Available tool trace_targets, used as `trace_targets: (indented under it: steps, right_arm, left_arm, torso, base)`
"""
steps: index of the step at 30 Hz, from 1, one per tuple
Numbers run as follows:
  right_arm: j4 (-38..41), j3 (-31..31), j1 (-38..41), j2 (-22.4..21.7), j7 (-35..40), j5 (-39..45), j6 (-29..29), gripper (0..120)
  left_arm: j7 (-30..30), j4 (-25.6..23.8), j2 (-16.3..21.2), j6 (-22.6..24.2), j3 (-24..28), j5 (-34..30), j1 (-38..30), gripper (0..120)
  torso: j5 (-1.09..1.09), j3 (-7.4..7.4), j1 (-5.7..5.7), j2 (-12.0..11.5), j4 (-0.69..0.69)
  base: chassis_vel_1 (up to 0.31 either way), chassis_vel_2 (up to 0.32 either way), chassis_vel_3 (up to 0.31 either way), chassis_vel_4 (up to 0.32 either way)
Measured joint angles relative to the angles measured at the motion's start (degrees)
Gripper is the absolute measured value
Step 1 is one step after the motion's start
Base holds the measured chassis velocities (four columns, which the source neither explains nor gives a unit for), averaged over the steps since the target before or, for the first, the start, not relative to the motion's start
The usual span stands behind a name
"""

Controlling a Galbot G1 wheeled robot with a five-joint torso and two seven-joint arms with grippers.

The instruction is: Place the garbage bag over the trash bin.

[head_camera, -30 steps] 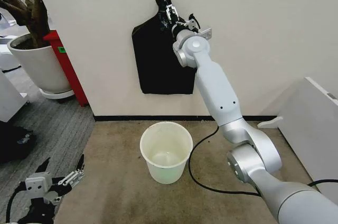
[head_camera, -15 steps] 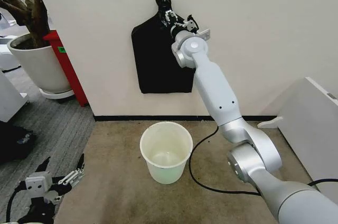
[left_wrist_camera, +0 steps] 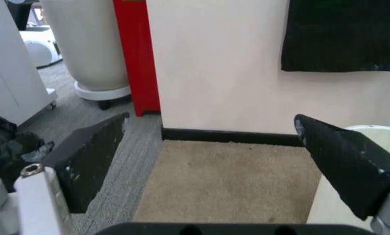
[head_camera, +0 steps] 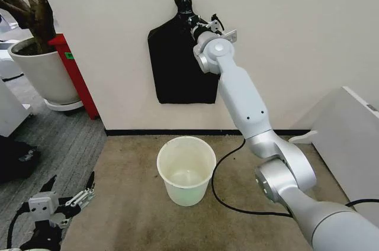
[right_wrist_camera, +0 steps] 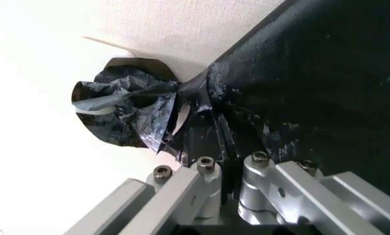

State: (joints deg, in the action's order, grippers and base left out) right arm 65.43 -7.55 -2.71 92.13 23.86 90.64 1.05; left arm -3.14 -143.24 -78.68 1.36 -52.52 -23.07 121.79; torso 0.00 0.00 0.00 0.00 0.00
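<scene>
white plant pot [head_camera: 42,73] beside red post [head_camera: 76,73] — black cable [head_camera: 222,174] on carpet.

The bin [head_camera: 186,170] stands open-mouthed on the carpet [head_camera: 130,215], with bare floor all round it except on the right, where a black cable [head_camera: 220,171] curves close past. Above it the wall [head_camera: 284,38] is blocked by the hanging black bundle [head_camera: 174,64] and by the right arm [head_camera: 243,103] slanting up to it — the right gripper [right_wrist_camera: 222,142] is pinched shut on the bundle's neck. To the left, passage is narrowed by the red post [head_camera: 76,73] and plant pot [head_camera: 41,73]; the left gripper [head_camera: 70,195] is held low there, jaws apart.
</scene>
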Motion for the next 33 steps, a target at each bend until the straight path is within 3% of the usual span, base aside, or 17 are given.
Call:
trace_targets:
  steps: [18, 33]
  right_arm:
    - [5.69, 2.31, -3.03, 0.00, 9.67, 2.32, 0.13, 0]
    - [17.63, 7.41, -10.31, -0.12, 15.31, 6.54, -0.20, 0]
  left_arm:
    - [0.04, 0.00, -0.06, -0.13, 0.06, 0.08, -0.06, 100]
    - [0.09, 0.00, -0.52, -0.59, 0.27, 0.40, -0.53, 100]
  torso:
    - [0.00, 0.00, 0.00, 0.00, 0.00]
    - [0.00, 0.00, 0.00, 0.00, 0.01]
  base:
    - [0.000, 0.000, 0.000, 0.000]
    - [0.000, 0.000, 0.000, 0.000]
